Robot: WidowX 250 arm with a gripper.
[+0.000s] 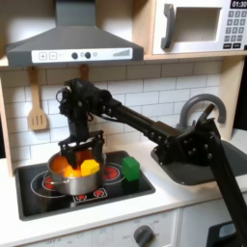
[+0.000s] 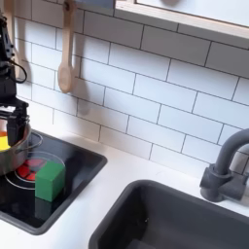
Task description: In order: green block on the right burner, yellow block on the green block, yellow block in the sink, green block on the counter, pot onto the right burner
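the green block (image 1: 130, 169) already sits on the burner toward the lower middle of the first exterior view, just right of the pot (image 1: 74, 179), so by the look of it the first step is done and the block waits there as a base for stacking; in the second exterior view it stands at the lower left on the black cooktop (image 2: 68, 185); the yellow block (image 1: 89, 168) lies inside the pot, beside a rounder orange piece (image 1: 64, 166), which is why the gripper (image 1: 81, 154) hangs straight down over the pot's mouth at the left of the first exterior view; its fingers (image 1: 95, 148) are spread apart with nothing between them, low at the rim, apparently lining up on the yellow block; the arm reaches in from the lower right, over the sink (image 1: 198, 170), rises to an elbow at the upper left near the wooden spoon (image 1: 37, 106), then drops vertically; the counter (image 2: 117, 180) around the cooktop lies bare; judging from this, the grasp is not yet made
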